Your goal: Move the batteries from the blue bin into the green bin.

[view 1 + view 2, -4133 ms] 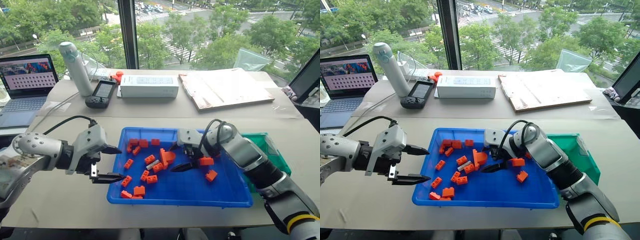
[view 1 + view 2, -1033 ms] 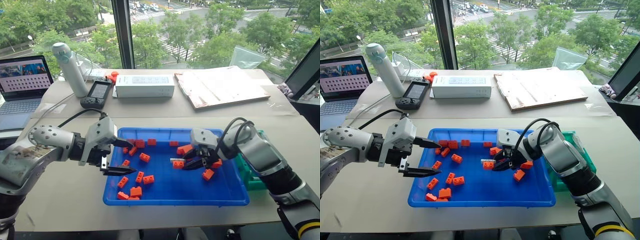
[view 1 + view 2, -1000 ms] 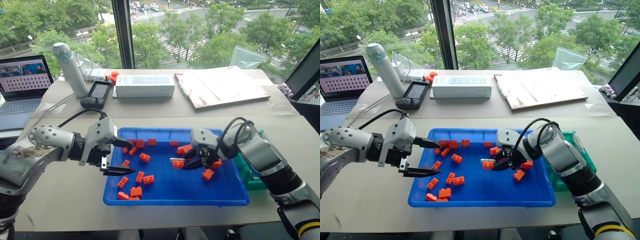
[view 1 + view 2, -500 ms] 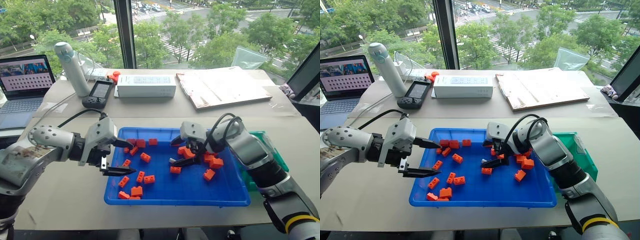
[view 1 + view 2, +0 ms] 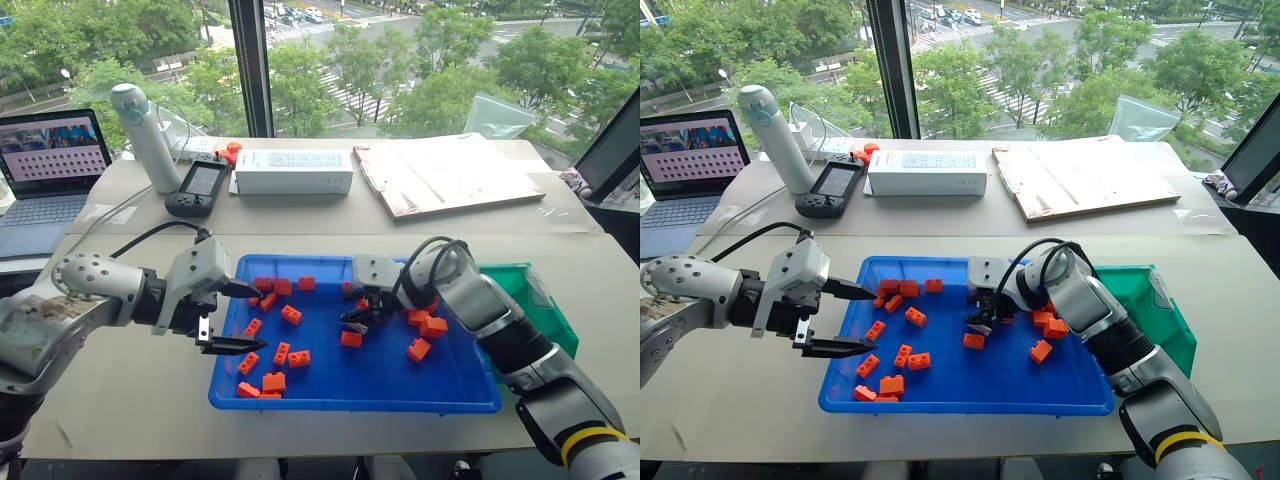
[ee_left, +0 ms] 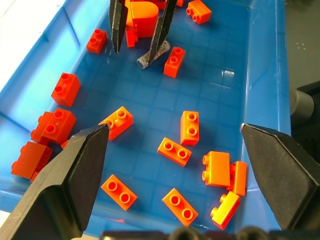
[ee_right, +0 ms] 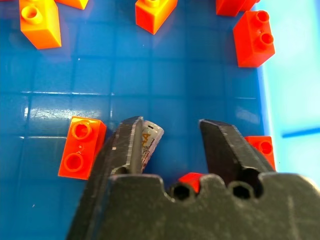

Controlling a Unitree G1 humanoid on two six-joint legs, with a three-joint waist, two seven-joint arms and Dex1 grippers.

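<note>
We're down over the blue bin (image 5: 470, 395) now, and the right gripper (image 5: 352, 320) is right on a battery (image 6: 152, 54) lying on the bin floor among the orange bricks (image 5: 291, 315). From the right wrist camera, one finger sits against the battery's side while the other stands off with a gap, so we read the jaws as part-open around it, not yet clamped; whether the battery is truly between the tips is hard to tell from this angle. The left gripper (image 5: 232, 318) hangs wide open over the bin's left edge, holding nothing.

As for progress, this is the one battery we can make out, and it's in the blue bin, so the transfer is not done. The inside of the green bin (image 5: 550, 320) is mostly hidden behind our right arm, so we can't say what it holds.

For room, a brick (image 7: 81, 147) lies just beside the battery, and more crowd the gripper's far side. The green bin sits just beside the blue bin's right wall, so we'd have that rim to clear on the way over.
</note>
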